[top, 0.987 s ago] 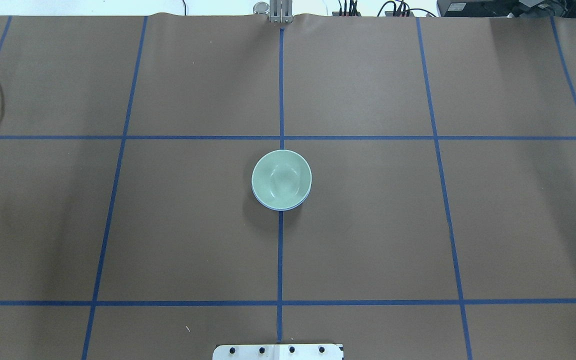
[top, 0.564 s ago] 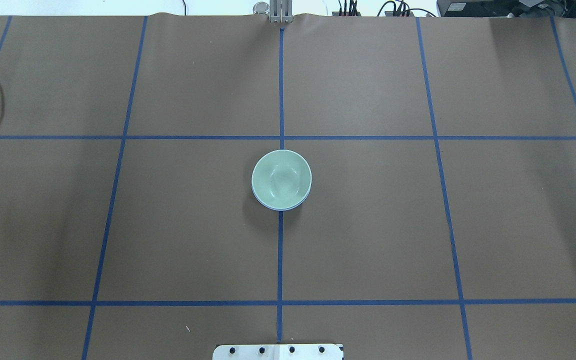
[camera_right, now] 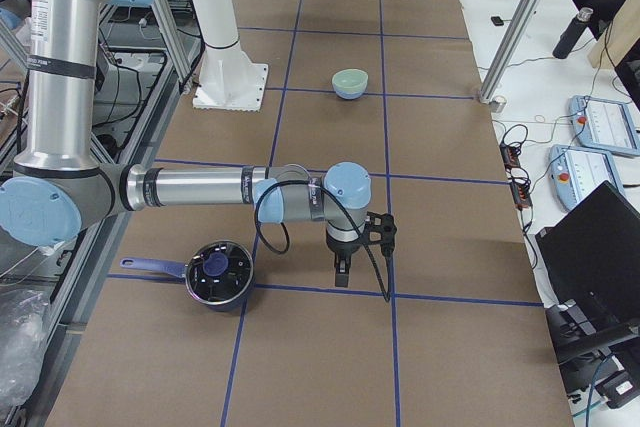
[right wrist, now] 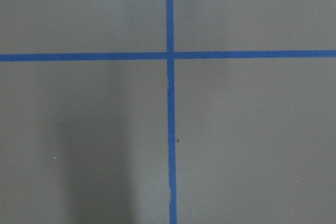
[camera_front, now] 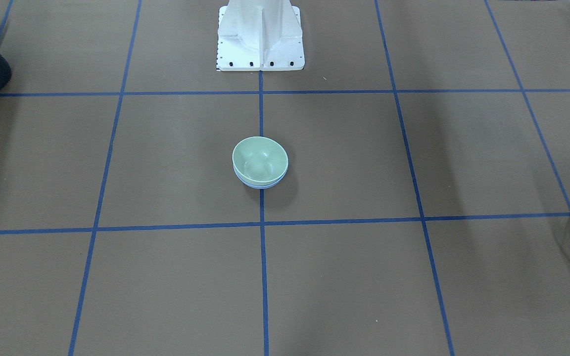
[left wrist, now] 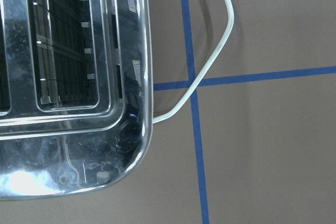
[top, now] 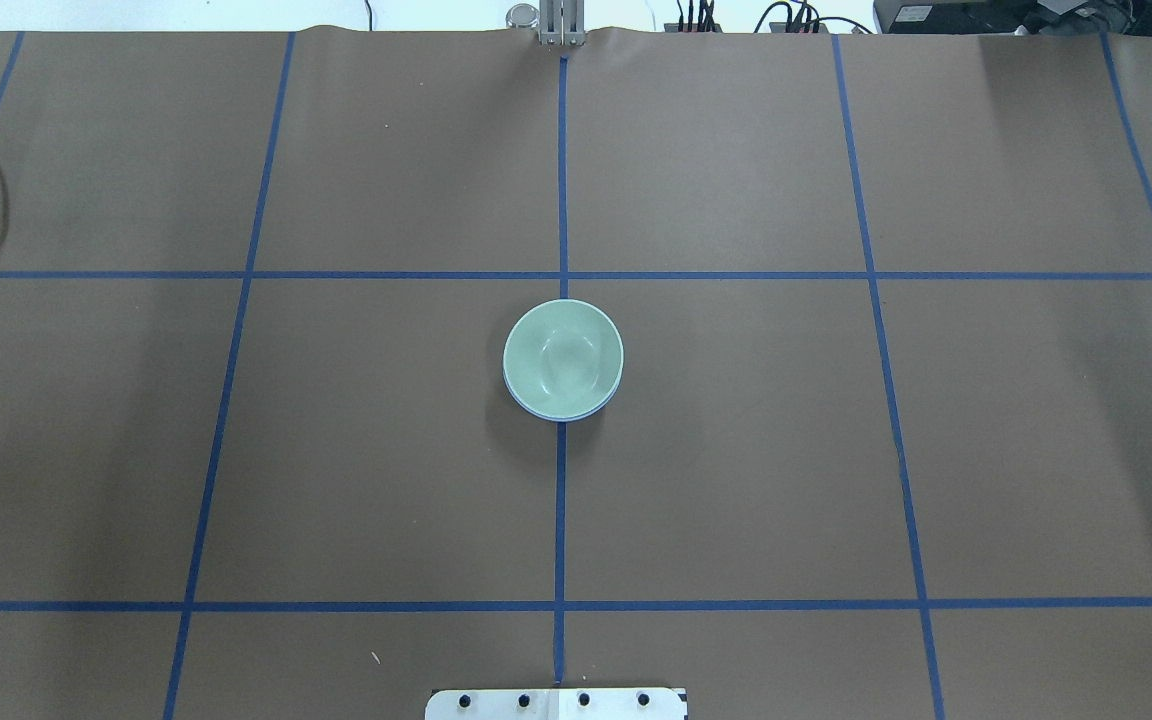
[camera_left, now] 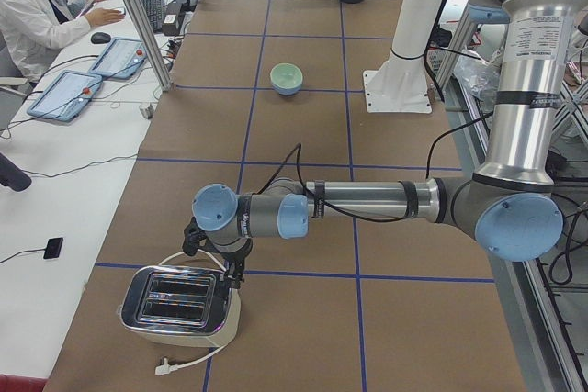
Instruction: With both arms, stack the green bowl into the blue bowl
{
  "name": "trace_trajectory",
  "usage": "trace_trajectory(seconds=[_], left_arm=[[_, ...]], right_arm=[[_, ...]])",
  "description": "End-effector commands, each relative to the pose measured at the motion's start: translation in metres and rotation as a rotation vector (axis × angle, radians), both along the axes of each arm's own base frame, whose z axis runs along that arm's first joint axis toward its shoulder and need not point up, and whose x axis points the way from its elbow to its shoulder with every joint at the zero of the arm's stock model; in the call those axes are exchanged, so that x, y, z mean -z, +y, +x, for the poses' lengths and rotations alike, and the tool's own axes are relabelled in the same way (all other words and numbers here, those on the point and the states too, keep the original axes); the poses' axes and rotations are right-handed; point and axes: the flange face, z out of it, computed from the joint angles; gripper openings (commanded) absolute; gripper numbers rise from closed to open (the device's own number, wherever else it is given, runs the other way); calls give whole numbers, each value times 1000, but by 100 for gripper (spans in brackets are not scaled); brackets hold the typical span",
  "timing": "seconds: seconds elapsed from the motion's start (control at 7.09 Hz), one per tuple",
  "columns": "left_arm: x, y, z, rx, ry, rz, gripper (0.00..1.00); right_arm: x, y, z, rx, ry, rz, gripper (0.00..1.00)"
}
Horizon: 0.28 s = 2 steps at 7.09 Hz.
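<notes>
The green bowl (top: pixel 563 358) sits nested inside the blue bowl (top: pixel 548 413) at the table's middle, on the centre tape line; only a thin blue rim shows under it. The front view shows the same: green bowl (camera_front: pixel 260 160) on top, blue bowl (camera_front: pixel 260 186) beneath. Both arms are far from the bowls, at opposite table ends. My left gripper (camera_left: pixel 230 268) hangs by the toaster in the left side view. My right gripper (camera_right: pixel 342 272) points down over bare table in the right side view. Both are open.
A chrome toaster (camera_left: pixel 179 298) with a white cable (left wrist: pixel 220 51) stands at the left end. A dark pot (camera_right: pixel 218 272) stands at the right end near the right arm. The white pedestal base (camera_front: pixel 260 34) is on my side of the bowls. An operator (camera_left: pixel 37 6) sits at a side desk.
</notes>
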Motion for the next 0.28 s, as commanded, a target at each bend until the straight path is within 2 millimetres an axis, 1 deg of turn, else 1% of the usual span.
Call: trace_trajectory(seconds=[0.0,0.14], left_arm=[[0,0,0,2,0,0,100],[0,0,0,2,0,0,100]], right_arm=[[0,2,0,3,-4,2,100],[3,1,0,3,-7,4,100]])
